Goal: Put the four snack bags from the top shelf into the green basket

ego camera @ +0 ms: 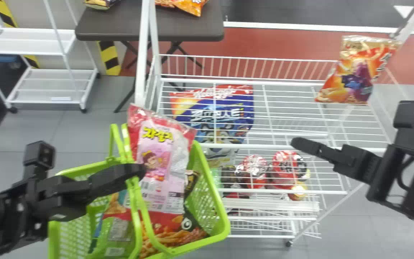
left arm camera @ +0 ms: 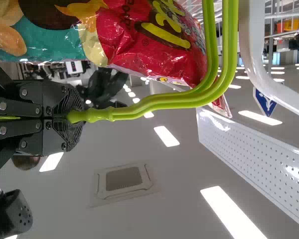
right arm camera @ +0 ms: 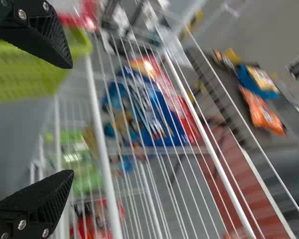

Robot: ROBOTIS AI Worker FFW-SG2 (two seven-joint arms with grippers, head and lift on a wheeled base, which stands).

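Note:
My left gripper (ego camera: 137,172), shut on the handle of the green basket (ego camera: 212,201), is at the left; in the left wrist view the gripper (left arm camera: 72,117) pinches the green handle (left arm camera: 149,103). A pink bag (ego camera: 160,154) leans upright in the basket, above a red bag (ego camera: 178,235) and a green bag (ego camera: 119,233). An orange-red snack bag (ego camera: 354,75) stands at the top shelf's right end. My right gripper (ego camera: 297,143) is held over the shelf's front edge, left of and nearer than that bag; in the right wrist view the gripper (right arm camera: 65,119) is open, nothing between its fingers.
The white wire top shelf (ego camera: 286,146) spans the middle and right, its post (ego camera: 144,54) close to the basket. Under its wires show a blue bag (ego camera: 221,115) and red packages (ego camera: 288,169). A dark table (ego camera: 120,27) with snacks and a white rack (ego camera: 49,86) stand behind.

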